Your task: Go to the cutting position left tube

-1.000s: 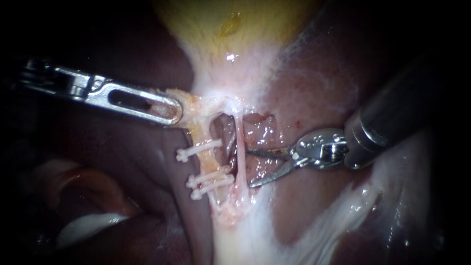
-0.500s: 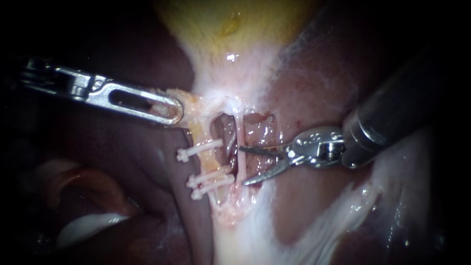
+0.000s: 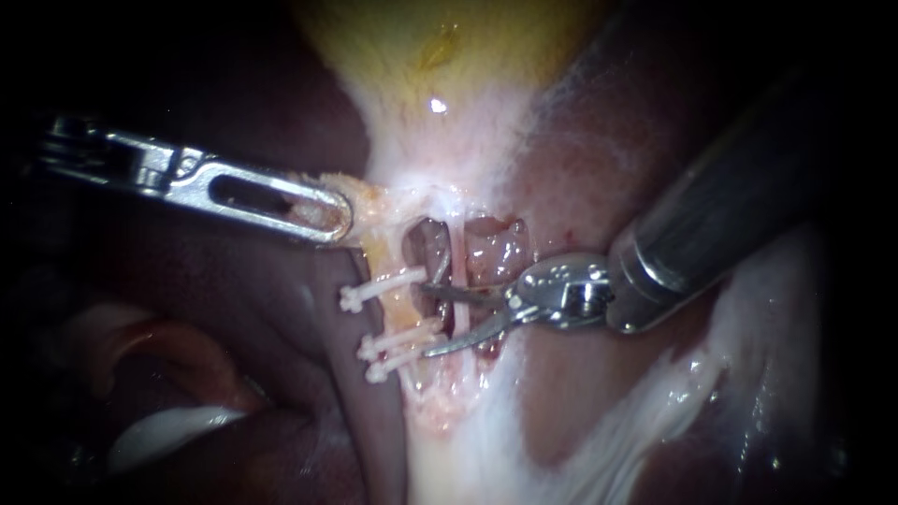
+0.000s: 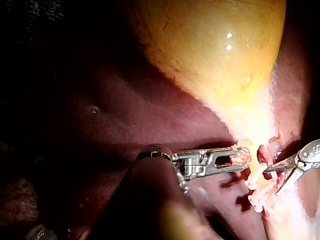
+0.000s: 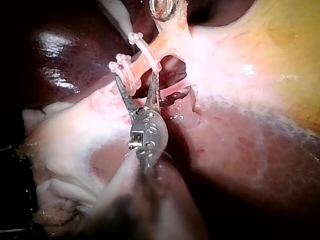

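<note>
Pointing at the soft, slick, likely fragile yellowish left tube, into the gap between its white clips, the best place to bite, the right instrument held its blades apart, empty; the left instrument stood clamped on pale tissue.

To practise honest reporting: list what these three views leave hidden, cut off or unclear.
Endoscope view: whether the open right instrument reaches before or behind the left tube.
Left wrist view: right instrument's shaft, cut by the edge.
Right wrist view: left instrument, mostly cut by the edge.
</note>
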`<action>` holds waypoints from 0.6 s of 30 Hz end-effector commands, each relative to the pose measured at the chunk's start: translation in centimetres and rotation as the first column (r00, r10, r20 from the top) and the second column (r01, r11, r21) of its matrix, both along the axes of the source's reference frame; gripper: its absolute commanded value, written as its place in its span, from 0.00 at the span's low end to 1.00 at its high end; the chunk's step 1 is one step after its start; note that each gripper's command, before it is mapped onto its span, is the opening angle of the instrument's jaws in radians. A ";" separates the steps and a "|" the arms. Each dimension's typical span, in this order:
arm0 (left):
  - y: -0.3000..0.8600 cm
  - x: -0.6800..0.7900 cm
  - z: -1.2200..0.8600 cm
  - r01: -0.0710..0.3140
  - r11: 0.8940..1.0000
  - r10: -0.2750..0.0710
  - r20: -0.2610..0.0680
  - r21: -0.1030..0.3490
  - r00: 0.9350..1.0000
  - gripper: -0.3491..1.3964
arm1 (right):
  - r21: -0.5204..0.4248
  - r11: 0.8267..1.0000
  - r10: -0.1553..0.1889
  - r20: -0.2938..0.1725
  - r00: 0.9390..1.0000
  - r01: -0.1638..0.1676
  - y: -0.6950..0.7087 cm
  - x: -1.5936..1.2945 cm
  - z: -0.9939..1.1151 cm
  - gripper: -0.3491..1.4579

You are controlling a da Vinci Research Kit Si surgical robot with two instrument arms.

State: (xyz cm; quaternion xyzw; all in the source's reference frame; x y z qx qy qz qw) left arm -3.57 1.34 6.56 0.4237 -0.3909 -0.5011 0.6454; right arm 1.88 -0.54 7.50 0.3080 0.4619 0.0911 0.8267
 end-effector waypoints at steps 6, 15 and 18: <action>-0.01 -0.02 -0.01 -0.001 1.000 0.001 -0.001 -0.001 1.000 0.00 | 0.029 1.000 0.010 -0.020 1.000 -0.009 0.01 0.06 0.01 0.91; -0.01 -0.03 -0.01 0.000 1.000 0.000 -0.001 -0.001 1.000 0.00 | 0.070 0.998 -0.004 -0.054 0.999 0.008 -0.02 0.15 0.04 0.91; -0.01 -0.03 -0.01 0.000 1.000 0.000 -0.002 -0.001 1.000 0.00 | 0.090 0.996 -0.012 -0.073 0.997 0.019 -0.06 0.19 0.07 0.91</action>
